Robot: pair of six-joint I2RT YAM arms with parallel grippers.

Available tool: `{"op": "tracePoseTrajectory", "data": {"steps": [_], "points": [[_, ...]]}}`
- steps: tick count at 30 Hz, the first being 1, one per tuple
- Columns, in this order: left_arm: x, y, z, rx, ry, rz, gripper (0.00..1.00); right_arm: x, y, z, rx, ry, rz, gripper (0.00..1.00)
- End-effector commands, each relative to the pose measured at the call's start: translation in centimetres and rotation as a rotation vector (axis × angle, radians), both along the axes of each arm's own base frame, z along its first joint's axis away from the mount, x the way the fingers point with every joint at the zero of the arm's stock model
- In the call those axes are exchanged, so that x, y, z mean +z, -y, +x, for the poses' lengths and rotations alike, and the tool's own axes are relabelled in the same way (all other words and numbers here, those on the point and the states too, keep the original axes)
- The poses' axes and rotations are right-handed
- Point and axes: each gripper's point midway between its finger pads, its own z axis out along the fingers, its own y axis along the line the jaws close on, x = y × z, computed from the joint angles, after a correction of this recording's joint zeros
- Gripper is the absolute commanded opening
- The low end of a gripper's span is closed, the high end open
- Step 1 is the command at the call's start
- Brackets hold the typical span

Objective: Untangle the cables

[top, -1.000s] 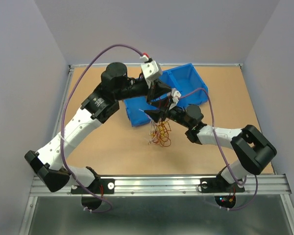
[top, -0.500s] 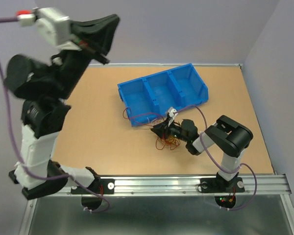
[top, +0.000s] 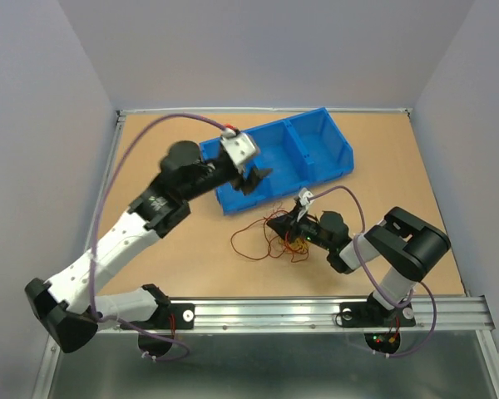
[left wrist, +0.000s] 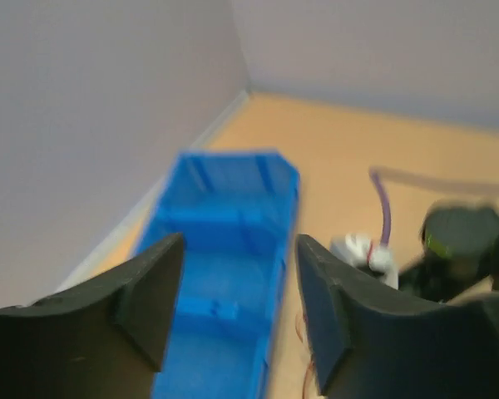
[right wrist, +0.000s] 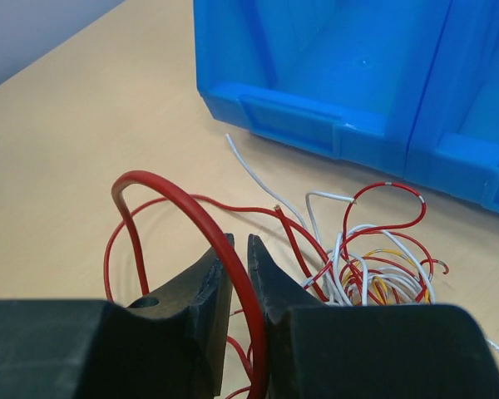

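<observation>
The left arm [top: 133, 224] has swung down from high up; the left gripper [top: 256, 178] hangs wide over the blue bin [top: 320, 150]; the cables [top: 280, 241], a curly red, white and yellow bunch, lie on the table [top: 175, 166] just beside the bin, a red loop now trailing leftward; the right gripper [right wrist: 237, 246] pinches a red strand.

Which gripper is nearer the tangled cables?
Right. The right gripper is shut on a red wire of the cables; the left gripper hovers open over the blue bin, apart from them.
</observation>
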Motion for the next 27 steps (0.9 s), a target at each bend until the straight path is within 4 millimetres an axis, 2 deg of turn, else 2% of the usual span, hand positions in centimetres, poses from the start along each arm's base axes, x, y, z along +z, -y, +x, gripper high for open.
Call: {"op": "tracePoseTrajectory", "data": {"steps": [1,2,3,4,7,11,16,17,19,22,27], "points": [[-7.3,1.4,-2.3,-0.175,0.066,0.157,0.86,7.4,0.2,-0.2,-0.010,0.233,0.195,0.13],[-8.5,1.5,-2.4,-0.189,0.062,0.178,0.92,7.7,0.3,-0.2,-0.015,0.238,0.200,0.13],[-10.7,1.7,-2.5,-0.210,0.039,0.211,0.98,7.8,0.4,-0.2,-0.023,0.240,0.201,0.13],[-11.8,1.9,-2.5,-0.221,0.024,0.225,0.99,7.8,0.6,-0.2,-0.030,0.239,0.202,0.12],[-16.6,3.1,-2.8,-0.296,-0.067,0.290,0.99,8.0,1.3,-0.3,-0.062,0.233,0.210,0.09],[-20.1,4.1,-3.0,-0.357,-0.130,0.340,0.99,8.5,2.1,-0.1,-0.103,0.242,0.221,0.08],[-22.3,5.2,-2.9,-0.396,-0.183,0.372,0.97,8.7,2.7,-0.3,-0.121,0.253,0.221,0.08],[-23.3,5.5,-2.8,-0.401,-0.210,0.387,0.95,8.8,2.8,-0.3,-0.123,0.255,0.221,0.08],[-23.9,5.9,-2.3,-0.386,-0.224,0.396,0.91,9.0,3.0,-0.5,-0.124,0.261,0.227,0.08],[-26.0,6.5,-1.3,-0.365,-0.272,0.432,0.85,9.3,3.2,-0.6,-0.129,0.268,0.233,0.08],[-27.7,7.5,-1.2,-0.388,-0.309,0.459,0.79,9.3,3.2,-0.6,-0.134,0.268,0.231,0.08]]}}
